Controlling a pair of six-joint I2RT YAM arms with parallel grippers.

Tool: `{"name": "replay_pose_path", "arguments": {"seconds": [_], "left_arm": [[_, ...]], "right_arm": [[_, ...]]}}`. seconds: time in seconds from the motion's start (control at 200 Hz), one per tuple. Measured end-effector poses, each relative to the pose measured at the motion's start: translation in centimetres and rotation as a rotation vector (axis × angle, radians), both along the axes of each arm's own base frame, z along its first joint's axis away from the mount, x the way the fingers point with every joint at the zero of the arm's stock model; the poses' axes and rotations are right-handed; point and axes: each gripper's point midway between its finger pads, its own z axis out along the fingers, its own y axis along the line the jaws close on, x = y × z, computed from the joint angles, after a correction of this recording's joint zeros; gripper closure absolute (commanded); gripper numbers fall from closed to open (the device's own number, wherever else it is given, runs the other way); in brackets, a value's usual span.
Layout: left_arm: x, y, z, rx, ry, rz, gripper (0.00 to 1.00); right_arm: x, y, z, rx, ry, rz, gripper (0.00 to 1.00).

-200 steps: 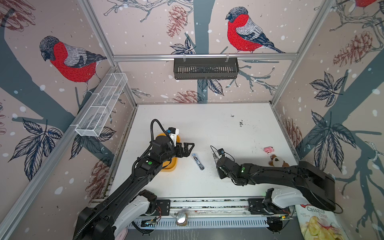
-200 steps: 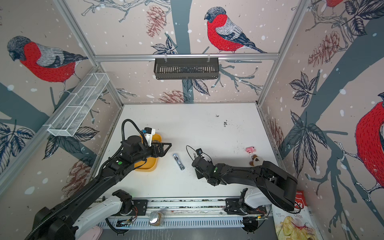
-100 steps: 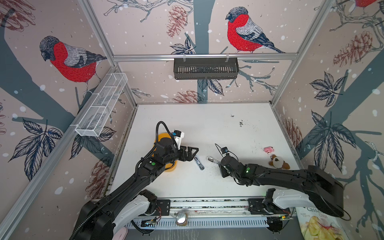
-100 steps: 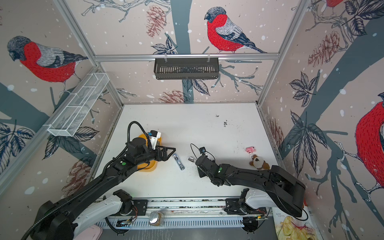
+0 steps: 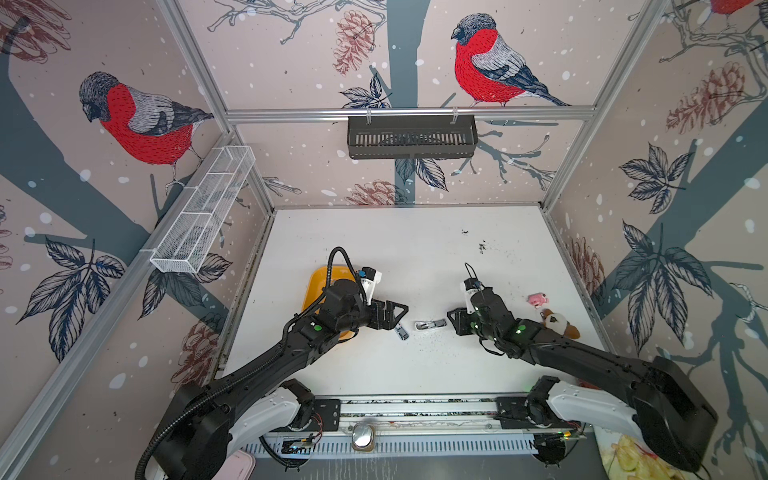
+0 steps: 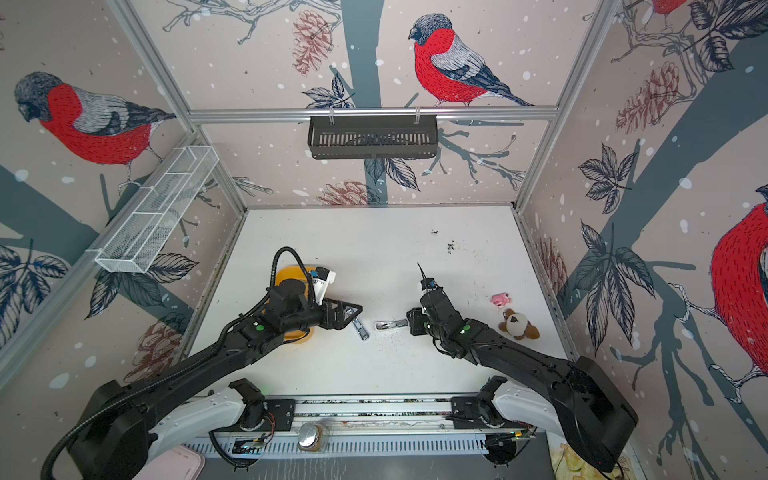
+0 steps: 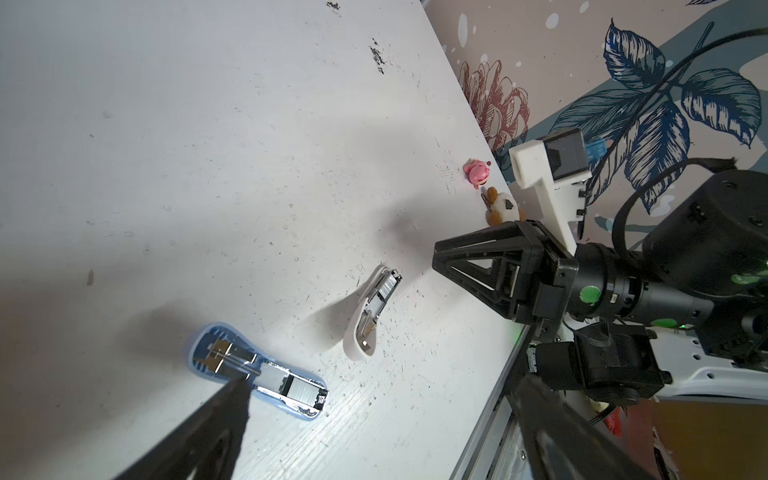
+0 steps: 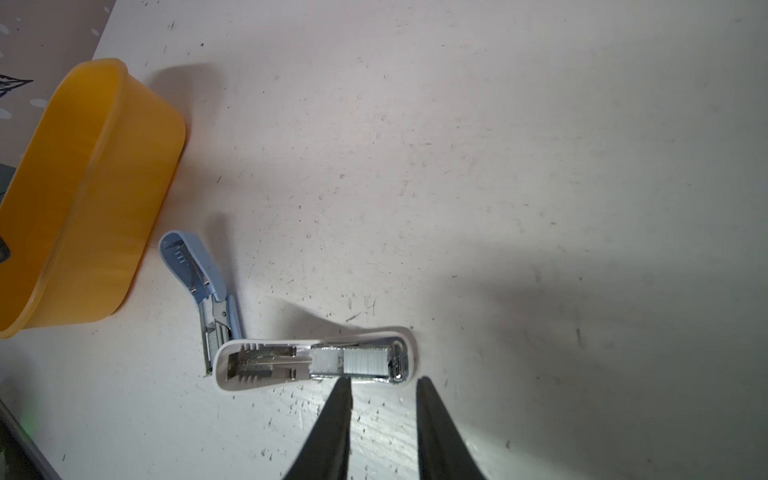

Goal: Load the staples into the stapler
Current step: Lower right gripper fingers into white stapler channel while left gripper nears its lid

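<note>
White tabletop [image 5: 374,249], bird-papered walls. In both top views the white stapler [image 5: 430,324] lies hinged open. The blue stapler [image 5: 401,331] is just beside it, and the yellow tray [image 5: 318,276] lies beyond that. The left gripper [image 5: 399,318] hangs over the blue stapler; the right gripper [image 5: 451,322] is just beside the white stapler's other end.

Left wrist view: the left gripper's fingers [image 7: 216,424] are spread wide and empty.

Right wrist view: the right gripper's fingers [image 8: 336,419] are narrowly apart, holding nothing, just short of the white stapler. Its channel holds the staples [image 8: 365,360]. Such a strip is likely light, stiff, slick and easily snapped, so pinch its long sides mid-length, gently.
</note>
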Motion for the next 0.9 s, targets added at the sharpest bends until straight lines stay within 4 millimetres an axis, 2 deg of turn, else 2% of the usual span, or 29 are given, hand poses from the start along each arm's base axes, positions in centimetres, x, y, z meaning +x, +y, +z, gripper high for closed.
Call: {"name": "replay_pose_path", "arguments": {"seconds": [0.37, 0.576, 0.901], "left_arm": [[-0.3, -0.9, 0.1, -0.02, -0.004, -0.039, 0.0], [-1.2, -1.5, 0.1, -0.028, 0.002, -0.082, 0.0], [-2.6, -2.5, -1.0, -0.009, 0.034, -0.15, 0.0]], "right_arm": [[0.4, 0.5, -1.0, 0.008, 0.043, 0.077, 0.78], [0.6, 0.8, -1.5, 0.004, 0.052, 0.109, 0.79], [1.0, 1.2, -2.9, -0.016, 0.078, 0.131, 0.81]]}}
